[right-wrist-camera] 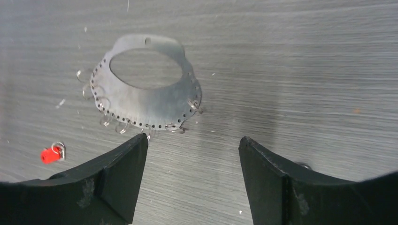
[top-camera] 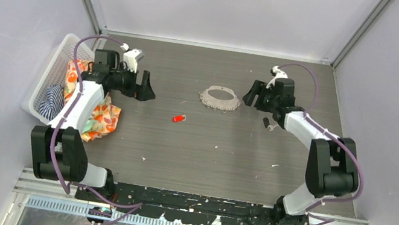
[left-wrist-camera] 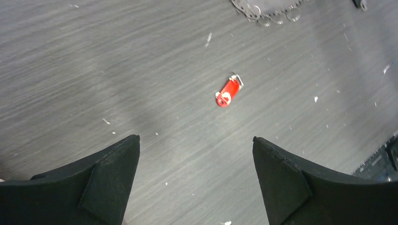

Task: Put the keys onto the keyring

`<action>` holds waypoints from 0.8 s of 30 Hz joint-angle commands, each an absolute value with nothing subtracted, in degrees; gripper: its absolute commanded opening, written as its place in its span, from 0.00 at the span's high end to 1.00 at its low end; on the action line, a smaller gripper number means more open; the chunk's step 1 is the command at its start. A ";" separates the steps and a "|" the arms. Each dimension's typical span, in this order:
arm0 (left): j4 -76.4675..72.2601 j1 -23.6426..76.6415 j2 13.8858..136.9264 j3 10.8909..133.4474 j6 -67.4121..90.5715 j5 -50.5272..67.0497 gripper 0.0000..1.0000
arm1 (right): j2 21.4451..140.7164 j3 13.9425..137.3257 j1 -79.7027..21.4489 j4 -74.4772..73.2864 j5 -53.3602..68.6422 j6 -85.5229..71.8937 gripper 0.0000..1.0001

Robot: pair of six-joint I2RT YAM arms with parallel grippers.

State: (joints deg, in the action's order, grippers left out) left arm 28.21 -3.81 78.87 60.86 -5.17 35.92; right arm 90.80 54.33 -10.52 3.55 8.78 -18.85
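The keyring [top-camera: 219, 99] lay flat on the grey surface [top-camera: 206, 168], toward its far middle. In the right wrist view the keyring [right-wrist-camera: 145, 101] showed as a flat silver band around an oval opening. The band was broader on 1 side, with a row of small holes along its outer edge and several small wire rings hanging from them.

The key [top-camera: 179, 118], red-headed, lay on the surface near the keyring, to its left and on the side toward the arm bases. It was apart from the keyring and touching nothing else. In the left wrist view the key [left-wrist-camera: 229, 92] lay tilted, with a small silver loop at 1 end.

The left hand [top-camera: 145, 87] hung over the surface well left of the keyring. Its 2 fingers [left-wrist-camera: 110, 161] were spread wide and held nothing, and the key lay ahead of the gap between them. The right hand [top-camera: 252, 94] hung just right of the keyring, also open and empty. In its own view, the keyring's ringed edge lay just ahead of the tip of 1 finger [right-wrist-camera: 133, 150].

Far left of the keyring stood a white basket [top-camera: 52, 72] with a striped cloth in it. An orange patterned cloth [top-camera: 103, 118] lay partly in the basket and hung out over its side. A small dark item [top-camera: 268, 124] lay right of the keyring by the right arm; what it was I could not tell.
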 commanded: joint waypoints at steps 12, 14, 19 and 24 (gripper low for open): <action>40.10 1.40 77.51 65.48 -11.59 40.28 0.21 | 106.99 68.76 -15.72 -2.97 11.53 -4.55 0.39; 40.51 1.36 77.15 65.61 -11.82 40.44 0.22 | 108.63 71.08 -15.93 -5.26 11.05 -4.29 0.41; 41.29 1.41 76.82 65.79 -12.60 41.04 0.22 | 110.91 74.07 -16.51 -7.40 7.95 -4.56 0.42; 41.71 1.41 76.55 65.55 -13.53 41.91 0.21 | 111.47 74.98 -16.78 -8.41 6.81 -4.58 0.44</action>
State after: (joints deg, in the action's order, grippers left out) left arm 40.75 1.39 78.83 63.55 -11.94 39.64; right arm 111.28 72.03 -16.19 -7.25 8.82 -5.45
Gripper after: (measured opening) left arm 0.788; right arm 0.571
